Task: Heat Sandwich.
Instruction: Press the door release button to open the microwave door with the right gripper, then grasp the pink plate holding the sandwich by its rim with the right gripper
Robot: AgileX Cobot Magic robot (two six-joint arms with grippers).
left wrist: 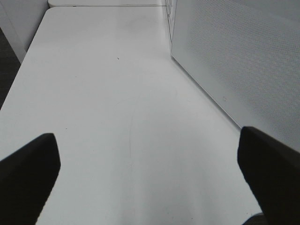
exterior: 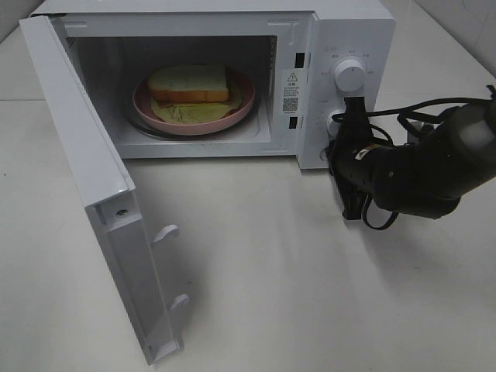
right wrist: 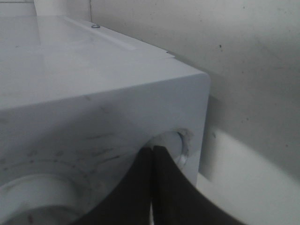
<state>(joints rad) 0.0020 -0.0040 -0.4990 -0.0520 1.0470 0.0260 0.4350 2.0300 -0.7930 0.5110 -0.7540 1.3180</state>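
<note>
The sandwich [exterior: 190,84], a pale bread slice over green lettuce, lies on a round pink plate [exterior: 242,107] inside the open microwave [exterior: 333,31]. My right gripper [exterior: 346,116] is shut, its tips pressed against the lower knob [exterior: 334,121] of the control panel. In the right wrist view the closed fingers [right wrist: 152,154] meet that knob [right wrist: 174,144]. My left gripper [left wrist: 150,183] is open over bare table beside the door's outer face [left wrist: 243,61], with nothing between its fingers [left wrist: 28,173]. It is out of the high view.
The microwave door [exterior: 101,194] swings out wide toward the front left, latch hooks [exterior: 167,232] facing right. An upper knob [exterior: 350,75] sits above the gripper. The right arm's cables [exterior: 411,120] trail to the right. White table [exterior: 294,279] lies in front.
</note>
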